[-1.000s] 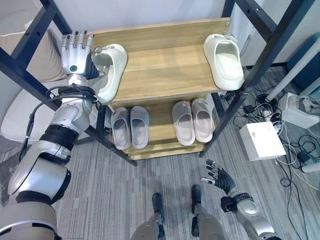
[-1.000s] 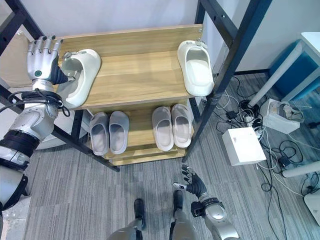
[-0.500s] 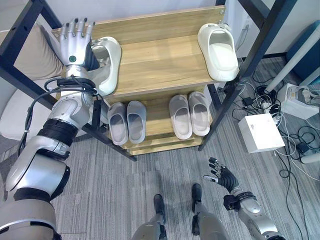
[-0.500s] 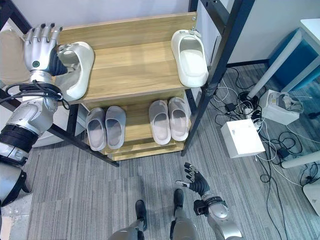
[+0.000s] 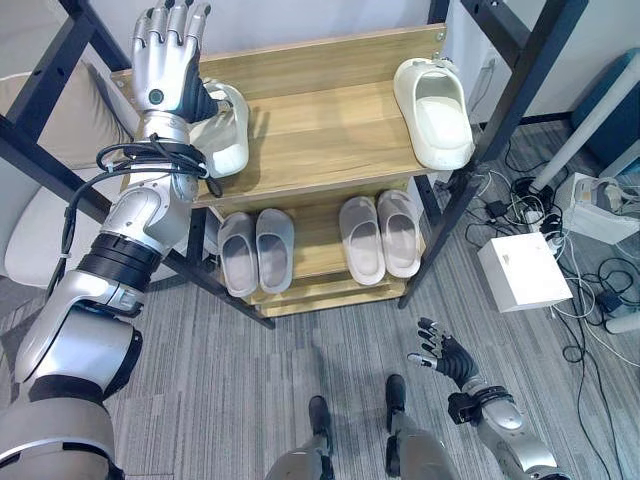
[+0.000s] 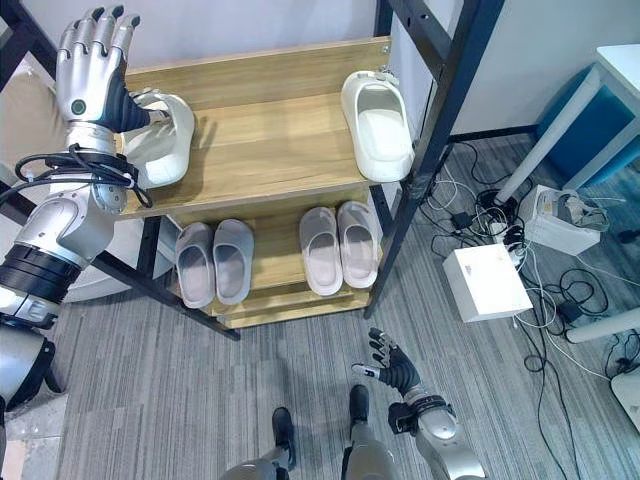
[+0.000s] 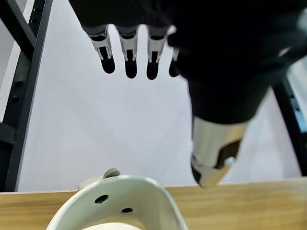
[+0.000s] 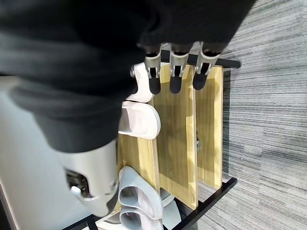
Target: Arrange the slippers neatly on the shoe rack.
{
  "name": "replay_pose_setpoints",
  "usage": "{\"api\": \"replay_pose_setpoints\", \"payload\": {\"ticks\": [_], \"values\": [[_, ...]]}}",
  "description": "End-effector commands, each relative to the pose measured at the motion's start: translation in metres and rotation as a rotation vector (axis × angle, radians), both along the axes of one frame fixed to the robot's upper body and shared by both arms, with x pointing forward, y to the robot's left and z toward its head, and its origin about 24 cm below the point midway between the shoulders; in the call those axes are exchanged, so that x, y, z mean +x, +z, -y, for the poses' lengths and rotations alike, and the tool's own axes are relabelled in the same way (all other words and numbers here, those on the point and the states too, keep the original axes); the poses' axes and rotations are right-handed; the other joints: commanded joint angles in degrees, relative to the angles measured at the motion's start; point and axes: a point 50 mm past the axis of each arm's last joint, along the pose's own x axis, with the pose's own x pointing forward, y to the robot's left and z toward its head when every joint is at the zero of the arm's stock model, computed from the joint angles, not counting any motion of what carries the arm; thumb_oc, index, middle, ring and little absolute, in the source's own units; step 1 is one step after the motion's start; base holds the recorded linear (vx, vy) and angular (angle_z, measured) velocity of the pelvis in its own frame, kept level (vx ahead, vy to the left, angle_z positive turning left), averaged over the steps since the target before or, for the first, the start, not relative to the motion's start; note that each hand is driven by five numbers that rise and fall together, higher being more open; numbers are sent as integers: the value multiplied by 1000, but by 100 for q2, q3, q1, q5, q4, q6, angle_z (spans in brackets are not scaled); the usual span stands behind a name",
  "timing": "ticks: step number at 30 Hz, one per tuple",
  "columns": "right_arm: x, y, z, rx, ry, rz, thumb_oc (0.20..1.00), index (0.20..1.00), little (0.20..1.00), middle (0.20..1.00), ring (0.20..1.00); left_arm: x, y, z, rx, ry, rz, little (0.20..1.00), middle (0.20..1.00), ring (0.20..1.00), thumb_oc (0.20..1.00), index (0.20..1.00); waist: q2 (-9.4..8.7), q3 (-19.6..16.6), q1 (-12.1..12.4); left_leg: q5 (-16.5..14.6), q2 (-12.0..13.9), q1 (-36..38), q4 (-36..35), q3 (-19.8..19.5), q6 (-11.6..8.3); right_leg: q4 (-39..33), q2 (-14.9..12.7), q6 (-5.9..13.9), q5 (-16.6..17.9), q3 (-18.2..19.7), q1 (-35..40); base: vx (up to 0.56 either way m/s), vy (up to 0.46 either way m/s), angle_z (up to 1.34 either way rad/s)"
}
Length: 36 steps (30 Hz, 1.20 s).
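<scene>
Grey striped carpet [image 5: 230, 370] up front, right hand [image 5: 440, 356] low over it, fingers spread, holding nothing. Two grey slipper pairs [image 5: 257, 250] [image 5: 381, 234] on lower shelf of wooden shoe rack w/ black frame [image 5: 320, 140], toes away from robot. Top shelf: cream clog-style slippers lie front-to-back, right one [image 5: 433, 110] at right edge, left one [image 5: 225, 125] by left hand [image 5: 167, 55], fingers straight, released, raised above it.

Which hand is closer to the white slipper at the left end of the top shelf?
Left. The left hand is raised right beside the white slipper, fingers straight, while the right hand hangs low over the floor in front of the shoe rack.
</scene>
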Motion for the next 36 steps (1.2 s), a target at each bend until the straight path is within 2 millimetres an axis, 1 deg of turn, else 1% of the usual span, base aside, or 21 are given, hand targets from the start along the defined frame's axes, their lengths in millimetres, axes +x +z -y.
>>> {"api": "replay_pose_setpoints", "payload": {"ticks": [1,6,12,13,15,20,22,26,29,32,36], "values": [[13,21,-3,17,30,108,1000,1000,1000,1000,1000,-6,48,-34,-74,147,155,1000,1000,1000,1000,1000,201,3,-222,-651,-183,502,8,-231,10,16,-66,540,-824,-98,770,0,0,0],[12,19,-3,21,26,102,1000,1000,1000,1000,1000,-3,40,-36,-55,161,113,1000,1000,1000,1000,1000,202,0,-216,-653,-189,507,8,-248,10,10,-63,534,-839,-109,790,0,0,0],[13,19,-2,26,15,101,1000,1000,1000,1000,1000,1,19,-33,-12,155,24,1000,1000,1000,1000,1000,182,-6,-174,-641,-190,524,8,-309,10,9,-58,509,-875,-154,839,-1,-1,1],[13,19,-2,26,15,101,1000,1000,1000,1000,1000,1,19,-33,-12,155,24,1000,1000,1000,1000,1000,182,-6,-175,-641,-190,525,8,-310,10,9,-58,509,-875,-155,840,0,0,0],[14,17,-3,26,14,94,1000,1000,1000,1000,1000,4,9,-34,-11,160,-38,1000,1000,1000,1000,1000,178,-8,-159,-640,-183,536,8,-322,9,9,-58,505,-883,-166,864,0,0,0],[14,17,-4,28,14,91,1000,1000,1000,1000,1000,9,-8,-39,-32,173,-114,1000,1000,1000,1000,1000,175,-7,-146,-634,-176,568,8,-335,5,9,-64,500,-892,-189,903,0,0,0],[12,16,-3,28,12,85,1000,1000,1000,1000,1000,9,-11,-41,-48,174,-125,1000,1000,1000,1000,1000,178,-12,-135,-631,-170,579,8,-346,4,9,-64,496,-904,-204,926,0,0,0],[10,14,-3,33,12,74,1000,1000,1000,1000,1000,7,-11,-44,-88,169,-108,1000,1000,1000,1000,1000,181,-21,-124,-623,-174,602,8,-366,3,9,-58,485,-917,-213,961,-2,-9,3],[8,12,-2,35,3,64,1000,1000,1000,1000,1000,3,-6,-44,-141,141,-52,1000,1000,1000,1000,1000,193,-55,-99,-623,-175,608,8,-390,0,9,-64,477,-929,-233,981,-2,-2,2],[8,10,-2,38,2,55,1000,1000,1000,1000,1000,1,-6,-43,-164,129,-29,1000,1000,1000,1000,1000,203,-73,-88,-624,-180,619,8,-398,-4,9,-62,470,-937,-248,999,0,0,0],[9,11,-3,39,8,61,1000,1000,1000,1000,1000,-1,-1,-40,-149,121,4,1000,1000,1000,1000,1000,212,-96,-78,-621,-185,638,8,-423,-14,9,-53,466,-946,-256,1020,2,-5,2]]}}
